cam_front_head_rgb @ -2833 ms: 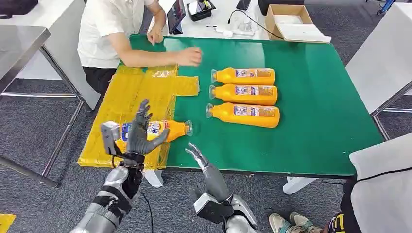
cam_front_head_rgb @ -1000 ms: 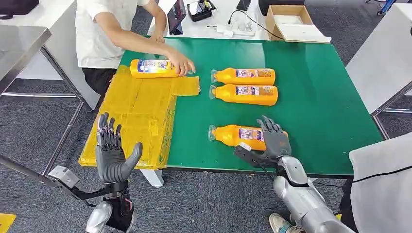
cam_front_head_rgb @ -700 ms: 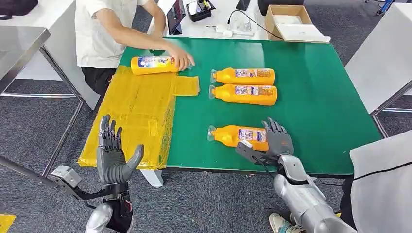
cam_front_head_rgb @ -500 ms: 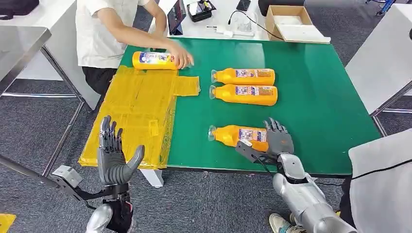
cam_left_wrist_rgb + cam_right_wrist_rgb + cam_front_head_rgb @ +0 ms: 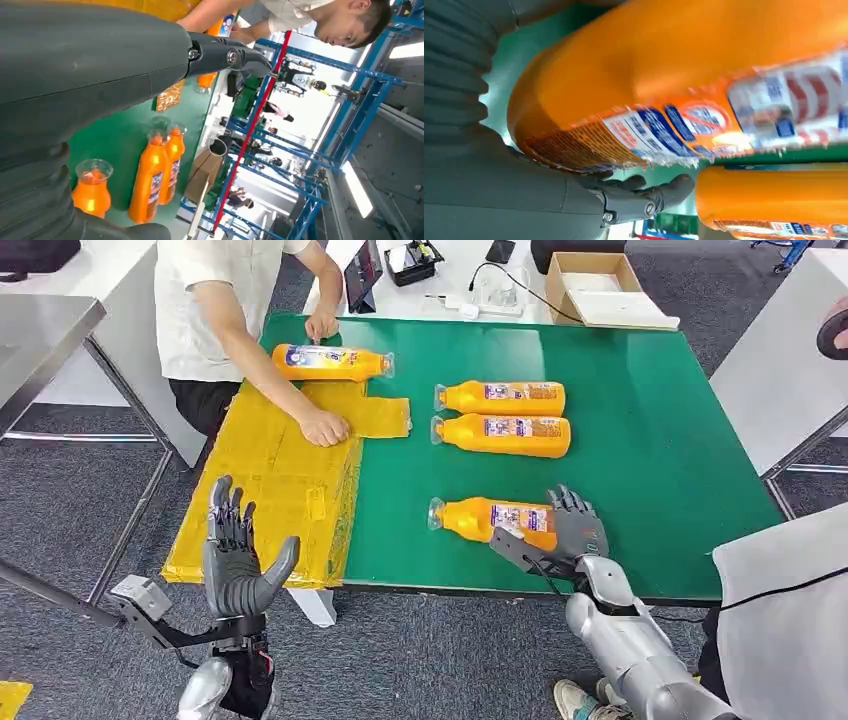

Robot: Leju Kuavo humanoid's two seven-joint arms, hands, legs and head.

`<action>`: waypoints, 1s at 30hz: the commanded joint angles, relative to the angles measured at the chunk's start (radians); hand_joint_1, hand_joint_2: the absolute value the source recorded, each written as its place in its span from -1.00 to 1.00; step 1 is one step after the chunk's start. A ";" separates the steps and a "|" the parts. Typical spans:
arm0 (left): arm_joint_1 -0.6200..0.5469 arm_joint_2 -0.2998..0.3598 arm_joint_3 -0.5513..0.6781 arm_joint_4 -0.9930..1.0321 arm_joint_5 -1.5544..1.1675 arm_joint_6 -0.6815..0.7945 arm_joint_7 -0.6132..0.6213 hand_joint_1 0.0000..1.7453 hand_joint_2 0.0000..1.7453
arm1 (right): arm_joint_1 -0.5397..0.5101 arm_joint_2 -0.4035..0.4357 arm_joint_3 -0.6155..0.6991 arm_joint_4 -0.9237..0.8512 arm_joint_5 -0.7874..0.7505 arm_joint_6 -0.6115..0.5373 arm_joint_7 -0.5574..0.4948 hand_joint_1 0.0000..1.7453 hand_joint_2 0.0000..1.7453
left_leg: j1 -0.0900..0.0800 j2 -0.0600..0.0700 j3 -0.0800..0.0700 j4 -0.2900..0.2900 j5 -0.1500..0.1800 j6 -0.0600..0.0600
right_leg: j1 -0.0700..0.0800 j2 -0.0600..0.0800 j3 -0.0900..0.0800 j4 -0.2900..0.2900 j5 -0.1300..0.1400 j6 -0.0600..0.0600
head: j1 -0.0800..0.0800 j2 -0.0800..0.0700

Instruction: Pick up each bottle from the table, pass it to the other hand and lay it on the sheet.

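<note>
The near orange bottle (image 5: 480, 519) lies on its side on the green table (image 5: 660, 440), cap to the left. My right hand (image 5: 568, 533) grips its base end, fingers over the top. In the right wrist view this bottle (image 5: 704, 75) lies against my palm with a finger (image 5: 649, 196) curled under it. Two more orange bottles (image 5: 503, 397) (image 5: 503, 434) lie side by side further back. A fourth bottle (image 5: 330, 361) lies at the far end of the yellow sheet (image 5: 280, 490). My left hand (image 5: 238, 562) is raised, open and empty, just off the table's near left corner.
A person in a white shirt sits at the far left with one hand (image 5: 325, 428) in a loose fist on the sheet. A cardboard box (image 5: 598, 285) and a tablet (image 5: 360, 275) stand on the white table beyond. Someone in black (image 5: 790, 620) stands at the right.
The person slid the fourth bottle to the sheet's far end, let it go and put a hand down on the sheet. My right hand has come down and closed on the near bottle.
</note>
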 commanded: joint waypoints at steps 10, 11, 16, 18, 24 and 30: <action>-0.066 0.039 -0.053 0.102 0.039 -0.016 0.007 -1.00 1.00 | 0.026 0.032 -0.101 0.177 -0.268 0.154 -0.245 0.62 1.00 | 0.002 -0.002 0.014 -0.003 -0.002 -0.002 | 0.002 -0.002 0.013 -0.004 -0.001 -0.003 | 0.000 0.000; -0.064 0.041 -0.053 0.100 0.043 -0.016 0.007 -1.00 1.00 | 0.027 0.031 -0.096 0.178 -0.275 0.152 -0.244 0.66 1.00 | 0.002 -0.001 0.015 -0.003 -0.003 -0.001 | 0.002 -0.002 0.014 -0.004 -0.001 -0.003 | 0.001 0.000; -0.062 0.041 -0.051 0.099 0.046 -0.017 0.007 -1.00 1.00 | 0.027 0.029 -0.094 0.177 -0.278 0.152 -0.244 0.80 1.00 | 0.002 -0.001 0.018 -0.003 -0.003 -0.002 | 0.003 -0.002 0.016 -0.004 -0.001 -0.004 | 0.000 0.000; -0.060 0.041 -0.050 0.094 0.050 -0.016 0.008 -1.00 1.00 | 0.033 0.030 -0.091 0.165 -0.300 0.153 -0.262 1.00 1.00 | 0.002 -0.001 0.019 -0.002 -0.003 -0.002 | 0.003 -0.002 0.017 -0.003 -0.002 -0.003 | 0.000 0.000; -0.061 0.027 -0.076 0.163 0.070 0.039 0.126 -1.00 1.00 | 0.112 0.054 -0.090 -0.074 -0.493 0.206 -0.453 1.00 1.00 | 0.003 0.001 0.019 -0.002 -0.004 -0.002 | 0.003 0.000 0.017 -0.003 -0.001 -0.003 | 0.001 0.000; -0.068 0.021 -0.116 0.256 0.119 0.050 0.141 -1.00 1.00 | 0.159 0.059 -0.038 -0.265 -0.573 0.220 -0.434 1.00 1.00 | 0.002 0.002 0.017 -0.001 -0.004 -0.002 | 0.003 0.001 0.015 -0.002 -0.002 -0.003 | 0.001 0.000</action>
